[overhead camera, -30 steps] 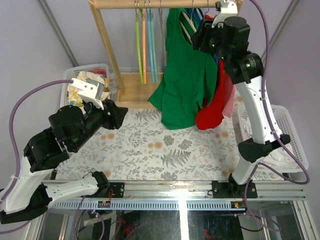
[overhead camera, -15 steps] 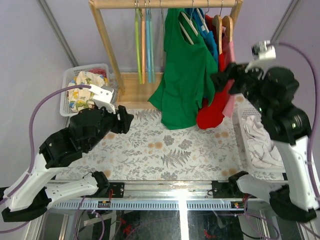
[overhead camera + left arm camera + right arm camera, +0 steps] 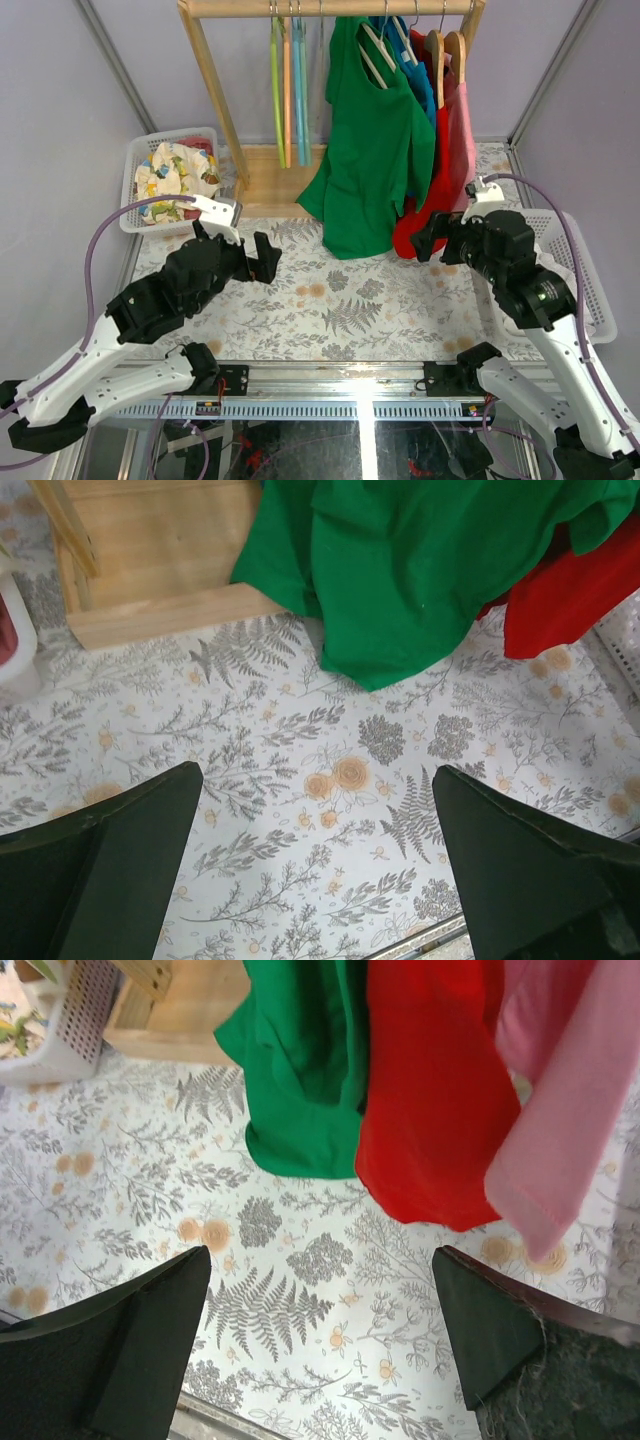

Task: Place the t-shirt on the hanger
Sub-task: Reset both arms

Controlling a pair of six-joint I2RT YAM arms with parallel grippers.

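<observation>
Since green t-shirt point(image 3: 368, 150) hangs on pale wooden hanger point(image 3: 372, 55), hook over rack rail point(image 3: 330, 7), task judged done or nearly so. Hem hangs low at far edge of floral tablecloth point(image 3: 330, 310), against red garment point(image 3: 437, 205); contact with cloth uncertain. Left gripper point(image 3: 262, 258) and right gripper point(image 3: 428, 238) both spread wide, empty, well above cloth, apart from garments: judged stand-off posture. Open cloth between arms. Left basket point(image 3: 135, 190), right basket point(image 3: 590, 270) and rack upright point(image 3: 215, 100) bound sides.
</observation>
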